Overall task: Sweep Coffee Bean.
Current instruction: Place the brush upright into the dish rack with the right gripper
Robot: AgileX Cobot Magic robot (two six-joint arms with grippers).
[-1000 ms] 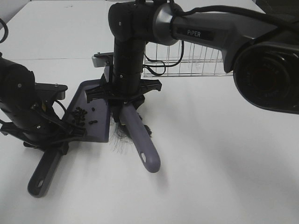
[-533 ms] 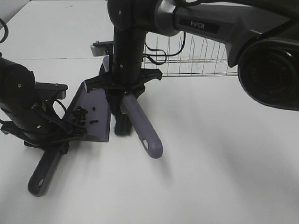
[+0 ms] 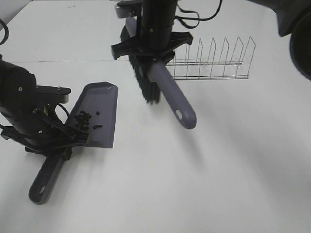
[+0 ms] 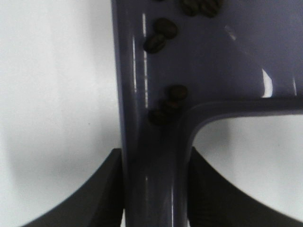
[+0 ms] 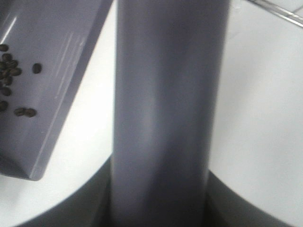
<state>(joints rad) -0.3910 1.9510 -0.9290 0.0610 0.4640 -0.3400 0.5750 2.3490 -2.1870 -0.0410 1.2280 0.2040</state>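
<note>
The grey-purple dustpan (image 3: 103, 99) lies on the white table at the left, with the coffee bean pile (image 3: 85, 120) clustered inside it near the handle. My left gripper (image 3: 59, 147) is shut on the dustpan's handle (image 4: 154, 156), and beans (image 4: 161, 35) show just beyond the grip. My right gripper (image 3: 152, 57) is shut on the brush handle (image 3: 172, 97) and holds the brush in the air behind and to the right of the pan. Its dark bristles (image 3: 146, 85) hang off the table. In the right wrist view the handle (image 5: 163, 109) fills the middle, with the pan (image 5: 57, 61) and beans (image 5: 9, 71) beside it.
A wire dish rack (image 3: 214, 60) stands at the back right, just behind the raised brush. A seam between two table tops runs along the back left (image 3: 58, 61). The white table surface (image 3: 218, 170) stretches in front and to the right.
My right arm has lifted the brush off the table at the pan's edge and carried it up and back toward the rack. The dustpan, beans and left gripper have stayed put.
</note>
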